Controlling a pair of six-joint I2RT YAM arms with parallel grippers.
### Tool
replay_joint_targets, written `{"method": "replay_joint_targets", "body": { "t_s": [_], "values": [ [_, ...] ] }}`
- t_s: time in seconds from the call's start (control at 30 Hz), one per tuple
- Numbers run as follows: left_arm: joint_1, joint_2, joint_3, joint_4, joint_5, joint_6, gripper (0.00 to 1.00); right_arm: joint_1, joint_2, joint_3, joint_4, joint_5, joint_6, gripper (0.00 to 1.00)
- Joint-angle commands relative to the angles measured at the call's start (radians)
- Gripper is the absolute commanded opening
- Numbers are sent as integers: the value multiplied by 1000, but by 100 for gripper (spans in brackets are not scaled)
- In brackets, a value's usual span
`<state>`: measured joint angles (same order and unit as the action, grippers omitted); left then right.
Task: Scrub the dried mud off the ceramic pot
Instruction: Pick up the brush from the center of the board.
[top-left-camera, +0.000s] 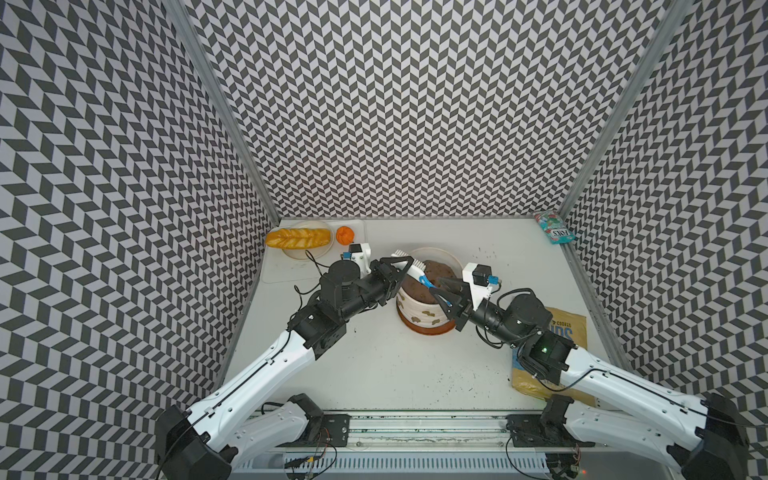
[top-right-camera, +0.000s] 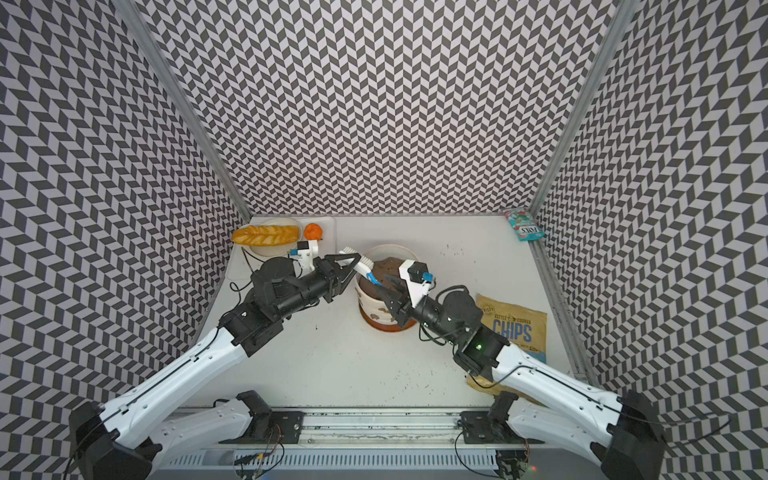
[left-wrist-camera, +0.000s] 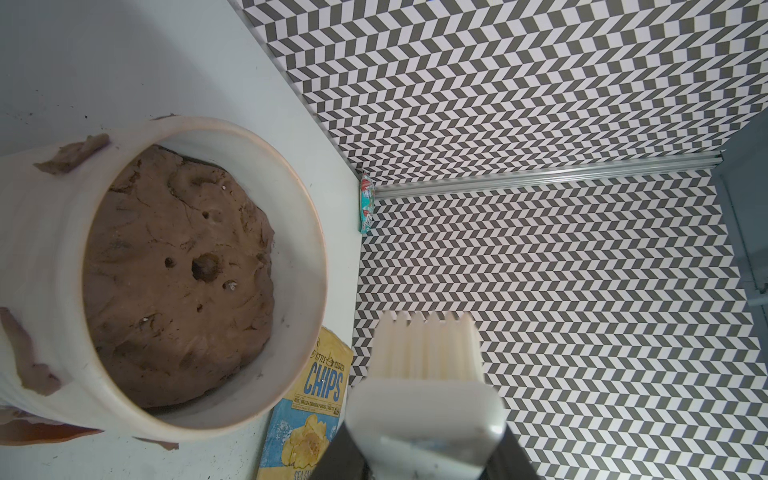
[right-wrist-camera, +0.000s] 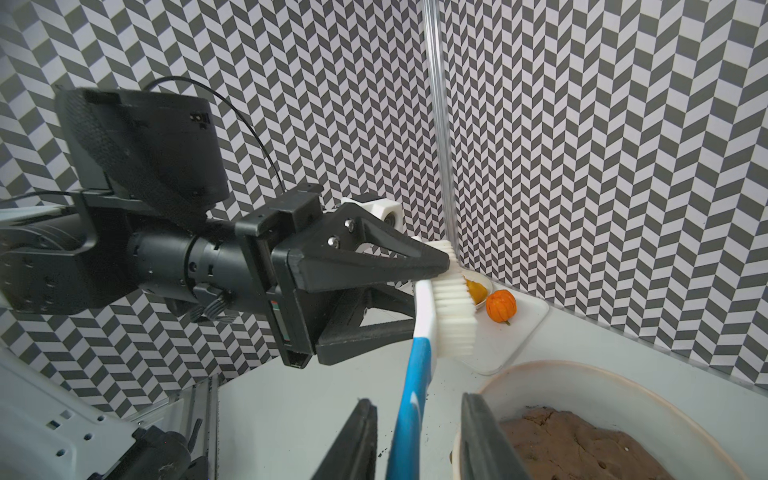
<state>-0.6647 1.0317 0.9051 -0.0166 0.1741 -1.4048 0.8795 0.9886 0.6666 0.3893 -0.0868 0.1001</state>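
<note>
The left gripper (top-left-camera: 409, 270) is closed on the head of a brush (top-left-camera: 419, 273). In the right wrist view, its fingers grip the head from its two sides, with the white bristles pointing away from the gripper. From there the blue handle goes down toward the right gripper (top-left-camera: 436, 286). This gripper is partly open: its two fingers (right-wrist-camera: 357, 436) stand on both sides of the handle with a gap visible at each side, so it does not hold the handle. The ceramic pot (top-left-camera: 419, 309) stands under and between the two grippers, on a brown saucer (top-left-camera: 428, 331), with soil (left-wrist-camera: 178, 270) inside. The dried mud (top-left-camera: 434, 321) is on the pot's outer wall, below the right gripper's fingertips, and the brush does not touch it.
</note>
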Motion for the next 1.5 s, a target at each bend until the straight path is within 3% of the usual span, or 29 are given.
{"method": "replay_joint_targets", "body": {
  "t_s": [0.0, 0.87, 1.47],
  "values": [
    [-4, -20, 10, 45, 23, 6, 26, 3, 10, 20, 39, 1, 7, 40],
    [32, -33, 10, 22, 34, 30, 26, -24, -64, -10, -26, -12, 0, 48],
    [36, -33, 16, 23, 50, 29, 27, -36, -14, -5, -10, -127, 12, 56]
  ]
}}
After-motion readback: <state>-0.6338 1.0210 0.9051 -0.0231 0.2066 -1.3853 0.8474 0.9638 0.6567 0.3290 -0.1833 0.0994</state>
